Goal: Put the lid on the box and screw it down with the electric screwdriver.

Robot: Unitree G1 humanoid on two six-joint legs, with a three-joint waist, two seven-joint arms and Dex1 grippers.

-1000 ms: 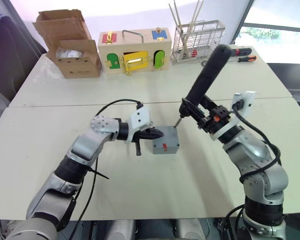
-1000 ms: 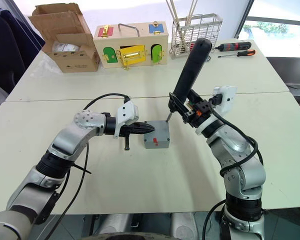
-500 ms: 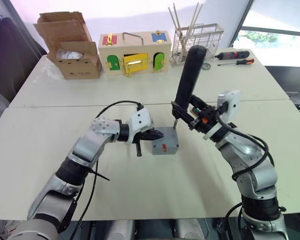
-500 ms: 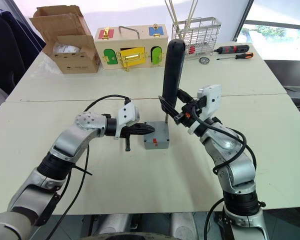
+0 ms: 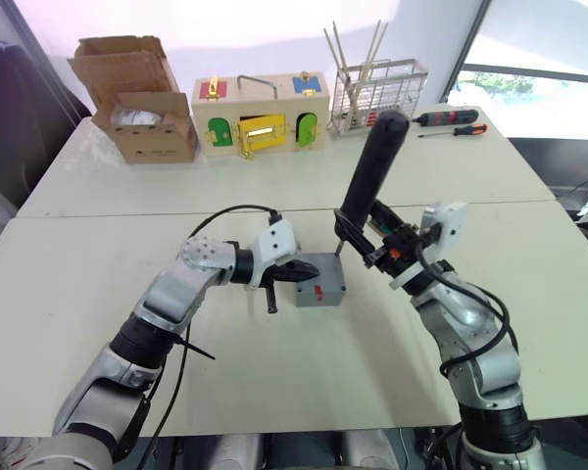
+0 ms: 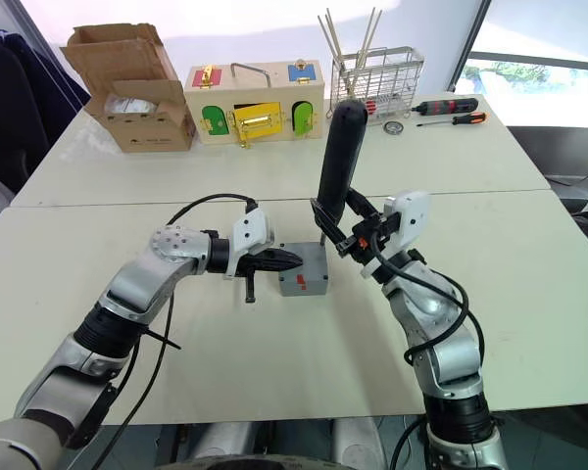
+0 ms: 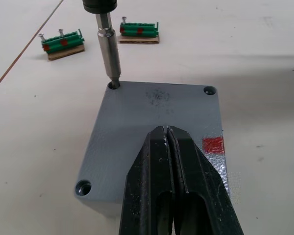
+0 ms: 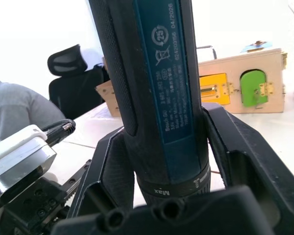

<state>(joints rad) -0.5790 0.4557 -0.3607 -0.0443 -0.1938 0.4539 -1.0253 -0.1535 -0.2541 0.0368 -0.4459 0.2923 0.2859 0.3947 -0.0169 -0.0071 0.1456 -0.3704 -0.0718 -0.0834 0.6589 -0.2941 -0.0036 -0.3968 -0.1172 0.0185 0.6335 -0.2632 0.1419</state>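
Observation:
The grey lid (image 7: 157, 107) lies flat on top of the grey box (image 5: 319, 282) at mid-table; a red mark shows on the box's side wall (image 7: 213, 145). My left gripper (image 7: 166, 131) is shut, its tips resting on the lid's top from the left. My right gripper (image 5: 359, 229) is shut on the lower end of the black electric screwdriver (image 5: 371, 176), which stands nearly upright, leaning slightly right. Its metal bit (image 7: 109, 58) sits in the hole at the lid's far right corner. The lid's other corner holes (image 7: 209, 90) show no screw heads.
Two green screw strips (image 7: 63, 43) (image 7: 139, 30) lie on the table to the right of the box. At the back stand a cardboard box (image 5: 137, 103), a wooden box with coloured doors (image 5: 260, 110), a wire basket (image 5: 377, 83) and two manual screwdrivers (image 5: 451, 122).
The right arm swung the screwdriver from a strong rightward lean to nearly upright, its bit staying at the lid's far corner. The left gripper stayed on the lid. The camera shifted slightly.

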